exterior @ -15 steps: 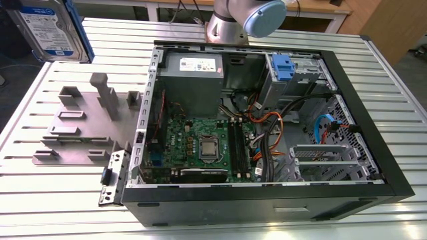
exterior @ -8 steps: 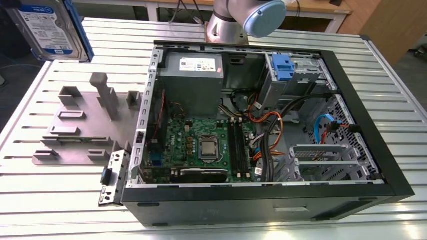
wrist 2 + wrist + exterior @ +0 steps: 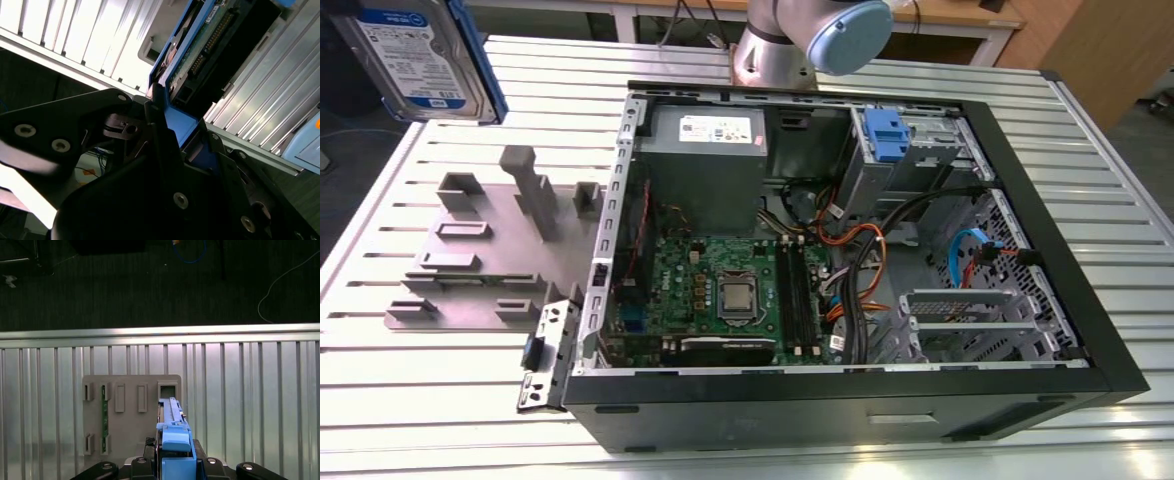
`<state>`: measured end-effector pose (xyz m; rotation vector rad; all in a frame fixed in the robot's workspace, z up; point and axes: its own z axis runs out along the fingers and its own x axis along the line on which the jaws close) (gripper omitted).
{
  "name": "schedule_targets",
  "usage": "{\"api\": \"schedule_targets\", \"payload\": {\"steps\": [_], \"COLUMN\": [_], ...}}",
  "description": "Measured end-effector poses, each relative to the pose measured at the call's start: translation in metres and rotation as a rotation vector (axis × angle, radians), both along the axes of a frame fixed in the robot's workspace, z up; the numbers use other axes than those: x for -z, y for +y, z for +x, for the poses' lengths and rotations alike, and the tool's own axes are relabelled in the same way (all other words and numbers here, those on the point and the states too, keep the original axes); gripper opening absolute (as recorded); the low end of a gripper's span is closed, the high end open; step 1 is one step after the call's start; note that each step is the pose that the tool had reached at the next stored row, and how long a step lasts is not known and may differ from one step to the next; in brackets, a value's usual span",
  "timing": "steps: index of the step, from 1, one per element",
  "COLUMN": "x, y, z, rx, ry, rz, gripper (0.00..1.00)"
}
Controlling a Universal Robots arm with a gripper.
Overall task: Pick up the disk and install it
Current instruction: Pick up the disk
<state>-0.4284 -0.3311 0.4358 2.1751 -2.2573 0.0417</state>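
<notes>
Disk [image 3: 420,55], the silver rectangular hard drive in its blue plastic carrier, hangs at ten o'clock off the black computer case [image 3: 827,410], pinched by your black gripper [image 3: 167,127]. Pick-up looks done; installing calls for reaching the metal drive bay [image 3: 934,155] at the case's four o'clock

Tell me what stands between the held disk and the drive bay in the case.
The disk, gripped in the jaws, hangs outside the case. On a straight line to the drive bay lie the case's side wall and the power supply; going over them looks open. Orange cables lie beside the bay.
</notes>
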Motion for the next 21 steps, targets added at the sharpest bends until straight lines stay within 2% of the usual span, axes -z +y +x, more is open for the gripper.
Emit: {"api": "schedule_targets", "payload": {"steps": [8,10,13,14,21], "x": [-0.0001,0.0000,0.0000,0.0000,0.0000], "y": [-0.0002,-0.0003,-0.0005,-0.0005,-0.0025], "z": [0.0000,0.0000,0.0000,0.0000,0.0000], "rx": [0.000,0.000,0.000,0.000,-0.020], "ry": [0.0001,0.0000,0.0000,0.0001,0.0003], "rz": [0.0016,0.0075,0.0254,0.0286,0.0291], "gripper": [0.36,0.36,0.36,0.36,0.36]}}
